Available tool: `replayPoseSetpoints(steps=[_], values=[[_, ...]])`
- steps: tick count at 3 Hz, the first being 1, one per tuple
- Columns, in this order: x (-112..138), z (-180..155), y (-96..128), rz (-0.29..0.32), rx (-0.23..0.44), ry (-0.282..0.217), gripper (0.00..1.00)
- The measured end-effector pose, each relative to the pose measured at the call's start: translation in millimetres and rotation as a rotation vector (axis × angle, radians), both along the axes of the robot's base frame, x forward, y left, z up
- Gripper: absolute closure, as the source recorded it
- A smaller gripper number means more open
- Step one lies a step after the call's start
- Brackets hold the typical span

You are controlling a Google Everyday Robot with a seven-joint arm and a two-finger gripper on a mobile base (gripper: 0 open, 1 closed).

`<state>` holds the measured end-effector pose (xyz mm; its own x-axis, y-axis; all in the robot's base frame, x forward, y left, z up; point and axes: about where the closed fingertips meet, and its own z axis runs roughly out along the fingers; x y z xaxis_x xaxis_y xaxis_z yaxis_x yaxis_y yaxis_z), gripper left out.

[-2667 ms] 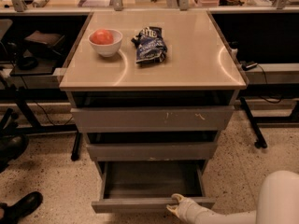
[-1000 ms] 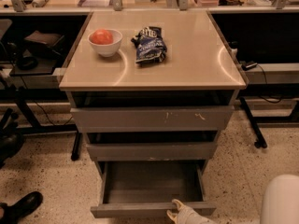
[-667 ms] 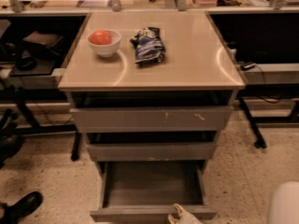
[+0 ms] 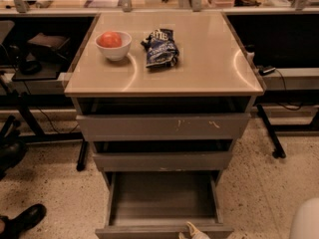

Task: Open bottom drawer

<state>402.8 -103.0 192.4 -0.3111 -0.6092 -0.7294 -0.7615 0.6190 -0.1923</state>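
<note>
The bottom drawer (image 4: 162, 195) of the grey three-drawer cabinet stands pulled far out, its shallow box body empty and its plain front (image 4: 149, 231) at the frame's lower edge. My gripper (image 4: 193, 231) shows only as pale fingertips at the drawer front's top edge, right of centre, mostly cut off by the frame. The rest of my arm (image 4: 306, 220) is a white shape at the lower right corner. The middle drawer front (image 4: 162, 161) and the top, scratched drawer front (image 4: 162, 127) are shut.
On the cabinet top (image 4: 209, 68) sit a white bowl (image 4: 113, 46) holding a red fruit and a dark chip bag (image 4: 160, 48). Black desk frames and cables flank the cabinet. A person's black shoe (image 4: 22, 220) is on the speckled floor at lower left.
The bottom drawer has slid farther out toward me. My gripper and arm have drawn back, so less of them shows at the lower edge.
</note>
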Motion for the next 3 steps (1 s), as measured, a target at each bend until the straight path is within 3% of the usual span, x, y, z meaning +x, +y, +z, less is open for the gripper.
replayPoseSetpoints(steps=[1,3], values=[[-0.1,4.8,0.0,0.0,0.0,0.0,1.0],[-0.1,4.8,0.1,0.0,0.0,0.0,0.58]])
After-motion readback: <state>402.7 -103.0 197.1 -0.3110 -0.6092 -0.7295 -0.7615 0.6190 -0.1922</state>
